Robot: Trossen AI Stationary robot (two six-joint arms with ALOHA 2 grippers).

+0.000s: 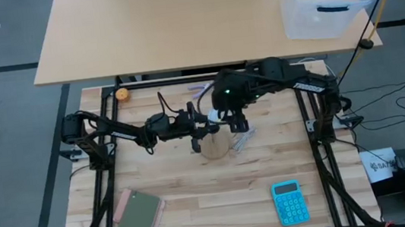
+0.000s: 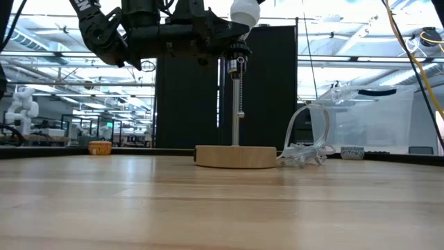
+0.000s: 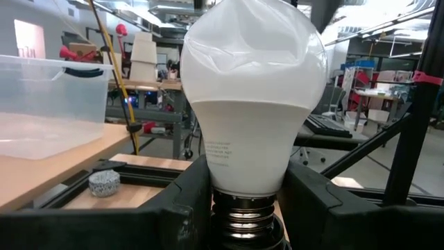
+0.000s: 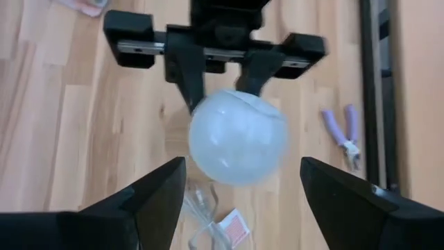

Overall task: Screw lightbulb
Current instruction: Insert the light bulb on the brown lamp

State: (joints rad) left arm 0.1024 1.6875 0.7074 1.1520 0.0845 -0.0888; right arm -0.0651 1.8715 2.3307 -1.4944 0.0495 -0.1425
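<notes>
White lightbulb (image 3: 253, 104) stands upright, screw-end down.

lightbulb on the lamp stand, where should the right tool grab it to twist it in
Best on the lightbulb's wide rounded dome, coming straight down from above. The bulb stands upright, and the left tool already clamps around its narrow neck and socket, so only the top is free. The right tool hangs open above it, fingers either side of the dome.

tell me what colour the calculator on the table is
Blue: the calculator has a light blue body and keys. It shows best in the high view.
</notes>
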